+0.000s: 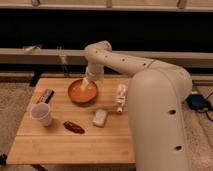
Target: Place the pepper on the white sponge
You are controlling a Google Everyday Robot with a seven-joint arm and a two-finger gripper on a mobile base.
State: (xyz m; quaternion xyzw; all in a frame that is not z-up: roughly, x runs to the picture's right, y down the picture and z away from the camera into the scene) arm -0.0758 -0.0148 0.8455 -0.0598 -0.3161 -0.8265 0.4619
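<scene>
Here the end effector, grip unreadable, hangs over the orange bowl, the pepper well apart.

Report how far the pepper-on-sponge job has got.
Done: nothing; the pepper lies on the table beside the white sponge, not touching. In hand: the gripper hangs over the orange bowl, away from both. Left: grasp the pepper, lift it, set it on the sponge.

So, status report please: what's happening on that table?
Gripper over orange bowl. Pepper lying on table, left of white sponge, apart. Nothing between them.
</scene>
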